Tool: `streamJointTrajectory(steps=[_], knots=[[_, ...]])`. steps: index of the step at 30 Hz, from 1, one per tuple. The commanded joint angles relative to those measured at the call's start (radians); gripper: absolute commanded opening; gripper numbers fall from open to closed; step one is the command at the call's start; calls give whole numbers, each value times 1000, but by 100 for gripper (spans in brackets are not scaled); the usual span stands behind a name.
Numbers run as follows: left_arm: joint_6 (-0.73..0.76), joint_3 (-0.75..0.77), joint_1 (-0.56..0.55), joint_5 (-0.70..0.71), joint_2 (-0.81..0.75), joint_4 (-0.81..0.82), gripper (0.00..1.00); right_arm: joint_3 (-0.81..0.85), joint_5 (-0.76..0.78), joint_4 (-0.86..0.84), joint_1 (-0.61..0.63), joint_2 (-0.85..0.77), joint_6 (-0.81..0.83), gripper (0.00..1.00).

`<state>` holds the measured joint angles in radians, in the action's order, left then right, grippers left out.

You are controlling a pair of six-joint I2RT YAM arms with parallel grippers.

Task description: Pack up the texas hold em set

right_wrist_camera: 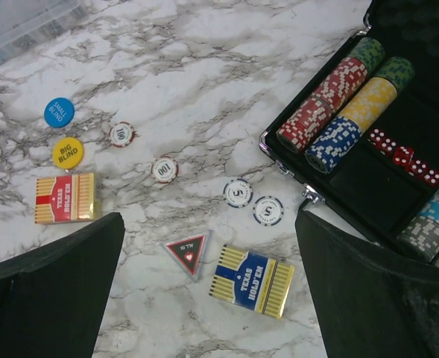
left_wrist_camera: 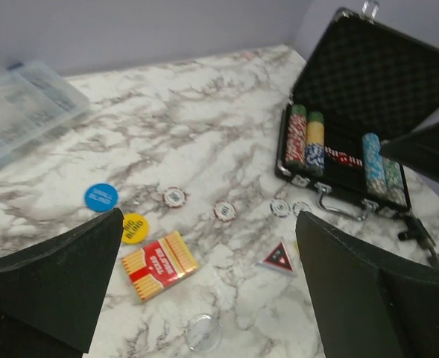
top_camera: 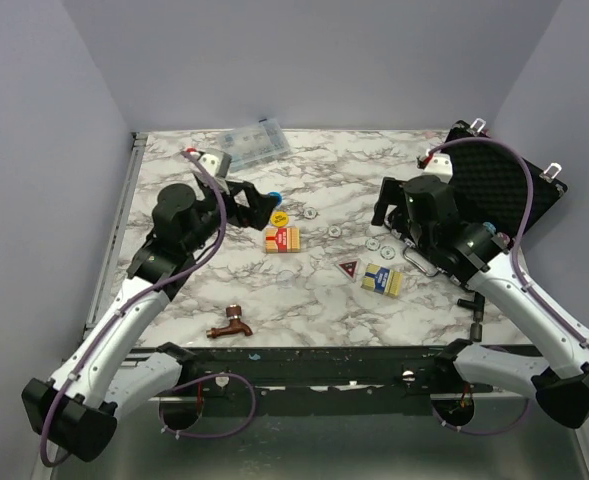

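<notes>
While your left gripper [left_wrist_camera: 209,215] and right gripper [right_wrist_camera: 208,216] both hang spread wide and empty, the case [top_camera: 494,190] sits open at the far right corner of the tabletop [top_camera: 304,310], chip rows [right_wrist_camera: 331,104] inside; the red card box [top_camera: 282,240] and blue card box [top_camera: 382,280] lie loose mid-table.

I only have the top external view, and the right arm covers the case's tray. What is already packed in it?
Observer: The right wrist view shows chip rows lying in the case: red, blue, yellow and green.
Operator: Anything between the rows?
Observer: Yes, red dice in the middle slot.
Operator: What are the small round things on the table near the case?
Observer: Loose pieces: two dark-edged chips, one reading 5, and two red-edged chips farther left.
</notes>
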<state>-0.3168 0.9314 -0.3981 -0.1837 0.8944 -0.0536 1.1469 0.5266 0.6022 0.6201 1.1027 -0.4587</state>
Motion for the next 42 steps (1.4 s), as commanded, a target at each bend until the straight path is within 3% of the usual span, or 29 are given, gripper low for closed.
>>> streamJointTrajectory(steps=[1, 7, 12, 16, 19, 22, 26, 29, 33, 37, 42], knots=[[28, 23, -118, -76, 80, -28, 99, -30, 37, 23, 1, -59, -3, 100], [78, 32, -285, -114, 197, -30, 99, -85, 33, 6, 1, -128, 52, 100], [53, 61, -327, -182, 224, -29, 99, -18, -110, 136, 1, -3, 121, 100], [82, 39, -326, -78, 121, -28, 99, 36, -153, 249, 1, 156, 123, 100], [115, -12, -326, 45, 3, 2, 99, 44, -261, 285, 1, 257, 247, 100], [125, -64, -326, 159, -99, 43, 99, 79, -235, 321, 7, 360, 311, 100], [144, -101, -326, 277, -204, 74, 99, 74, -309, 308, 13, 407, 400, 100], [143, -121, -326, 283, -244, 95, 99, 10, -222, 331, 34, 403, 466, 100], [125, -110, -326, 243, -246, 88, 99, -81, -300, 356, 57, 363, 562, 100], [104, -103, -327, 207, -248, 83, 99, -142, -226, 360, 74, 344, 582, 100], [94, -99, -326, 184, -264, 83, 99, -122, -281, 303, 73, 389, 587, 100]])
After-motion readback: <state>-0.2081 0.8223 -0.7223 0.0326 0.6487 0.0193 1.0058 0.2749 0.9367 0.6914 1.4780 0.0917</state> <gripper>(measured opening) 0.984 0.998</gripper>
